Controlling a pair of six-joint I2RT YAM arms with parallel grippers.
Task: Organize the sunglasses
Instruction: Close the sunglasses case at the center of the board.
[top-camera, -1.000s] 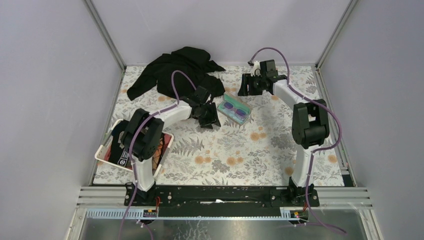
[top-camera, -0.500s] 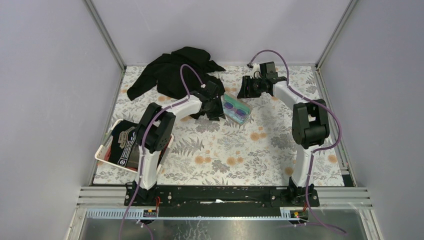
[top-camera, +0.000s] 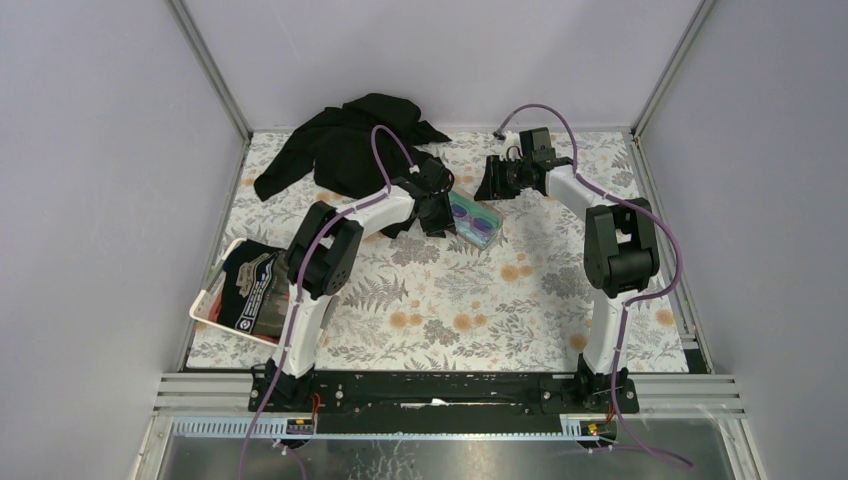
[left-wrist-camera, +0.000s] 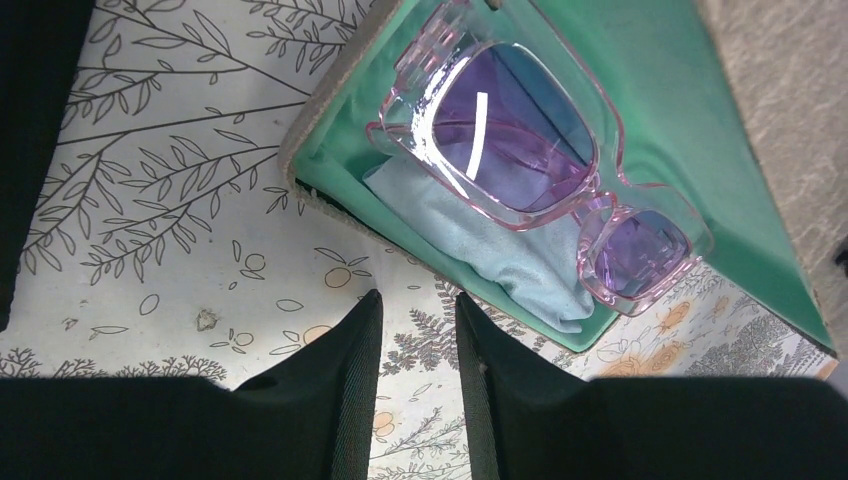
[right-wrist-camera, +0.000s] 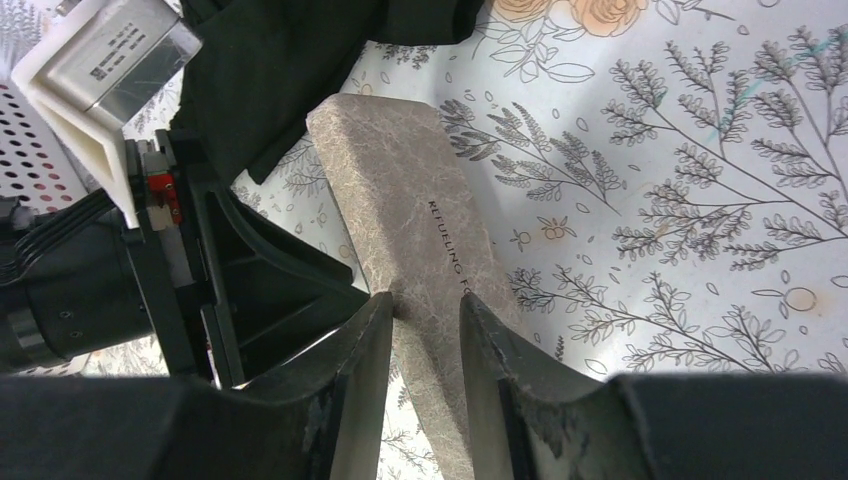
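The sunglasses (top-camera: 472, 218), with a pink translucent frame and purple lenses, lie in the open grey-brown case (top-camera: 492, 214) on a light blue cloth (left-wrist-camera: 480, 240). The left wrist view shows them (left-wrist-camera: 530, 160) against the green lining (left-wrist-camera: 700, 130). My left gripper (top-camera: 440, 212) sits at the case's left side. Its jaws (left-wrist-camera: 415, 300) are narrowly open and empty over the table, just short of the case's rim. My right gripper (top-camera: 493, 185) is at the case's far side. Its jaws (right-wrist-camera: 425, 300) are narrowly open over the case's grey-brown outer shell (right-wrist-camera: 400, 170).
A black garment (top-camera: 345, 145) lies crumpled at the back left, close behind my left gripper, and also shows in the right wrist view (right-wrist-camera: 300, 50). A white basket (top-camera: 215, 300) with items stands at the left edge. Grey walls enclose the flowered table.
My left gripper has moved back and to the right, from the table in front of the case up to the case's left side. My right gripper has barely moved.
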